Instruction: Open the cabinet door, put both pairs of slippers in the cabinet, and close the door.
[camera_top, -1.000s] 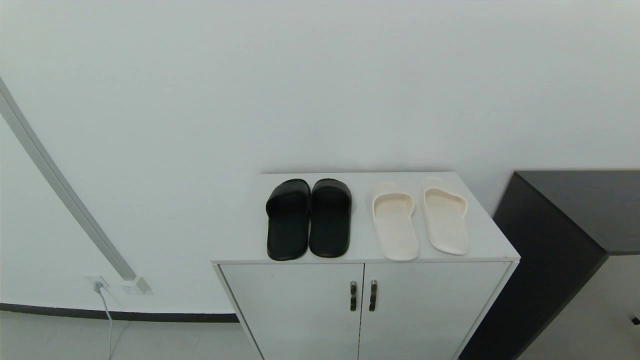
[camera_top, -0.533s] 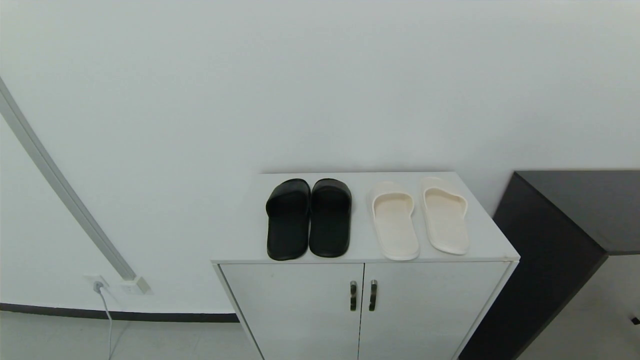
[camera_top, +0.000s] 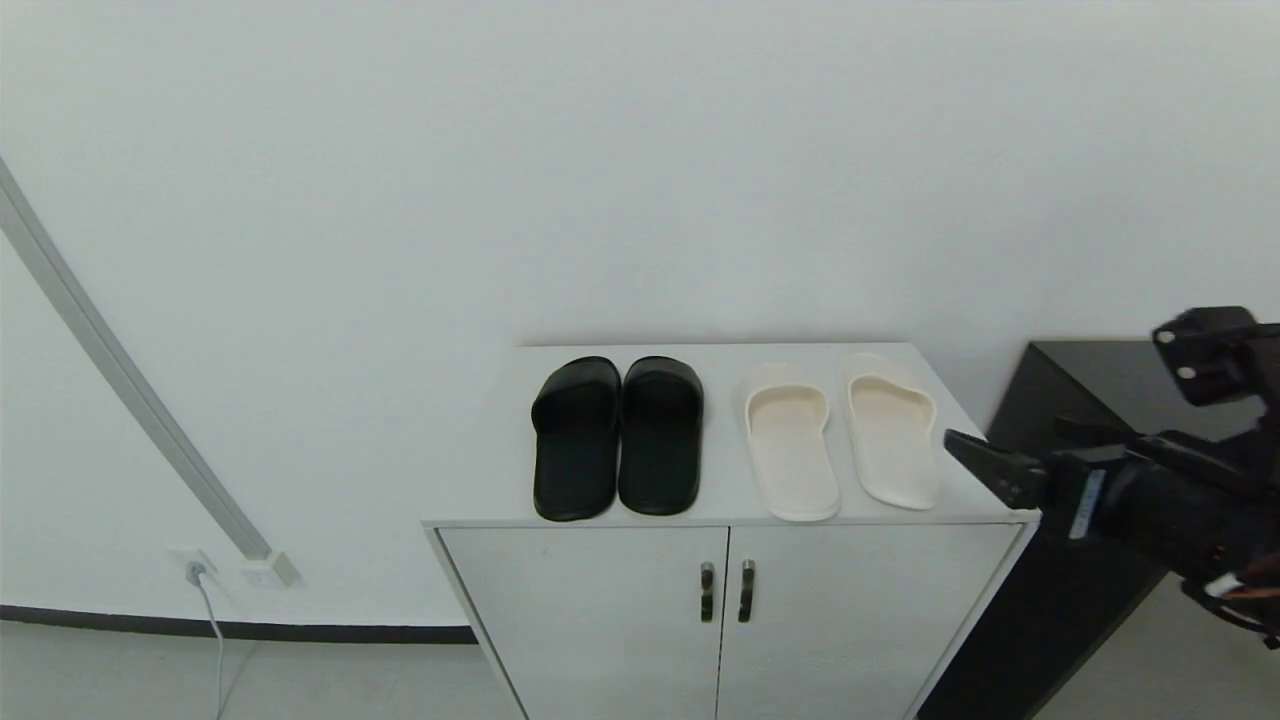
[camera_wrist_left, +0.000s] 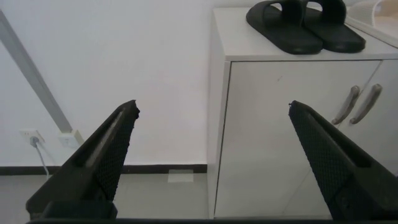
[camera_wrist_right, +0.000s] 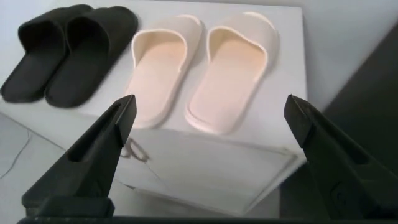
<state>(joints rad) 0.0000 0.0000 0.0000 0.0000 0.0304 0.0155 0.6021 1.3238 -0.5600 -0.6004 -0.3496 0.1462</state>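
The cabinet (camera_top: 580, 620) is running off the head view's bottom edge, and the cream slippers (camera_wrist_left: 387, 12) are being cropped by the left wrist view's edge.

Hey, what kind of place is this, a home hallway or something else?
Probably a plain indoor corner set up like an entryway, maybe in an office or lab: a white two-door cabinet against a bare wall, with black slippers and cream slippers on top.
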